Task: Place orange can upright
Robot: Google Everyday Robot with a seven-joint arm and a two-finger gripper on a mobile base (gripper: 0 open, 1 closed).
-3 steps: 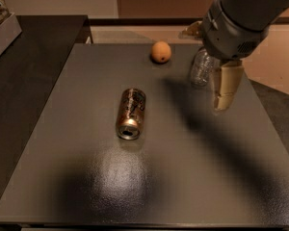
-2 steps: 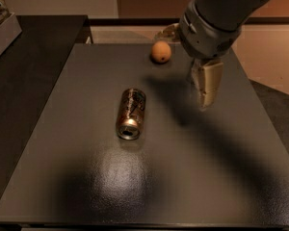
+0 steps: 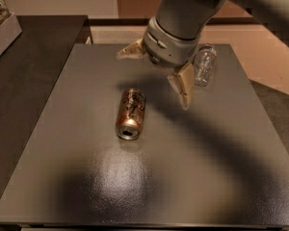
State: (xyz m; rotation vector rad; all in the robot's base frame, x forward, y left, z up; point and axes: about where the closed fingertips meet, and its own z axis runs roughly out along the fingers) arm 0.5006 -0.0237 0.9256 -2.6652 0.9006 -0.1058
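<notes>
The orange can [image 3: 131, 113] lies on its side near the middle of the dark grey table [image 3: 77, 167], its open silver top facing the front edge. My gripper [image 3: 152, 80] hangs just behind and to the right of the can, above the table and apart from it. Its two cream fingers are spread wide: one finger [image 3: 129, 50] points left behind the can, the other finger [image 3: 183, 86] points down to the can's right. Nothing is held between them.
A clear plastic bottle [image 3: 204, 64] lies on the table to the right of the gripper. A lower dark counter [image 3: 24, 66] adjoins the table's left side, with a light box [image 3: 2, 30] at its far left. The floor shows beyond the right edge.
The arm has moved left and forward towards the can. It now hides the round orange fruit at the back, and the plastic bottle shows to its right. The can has not moved.
</notes>
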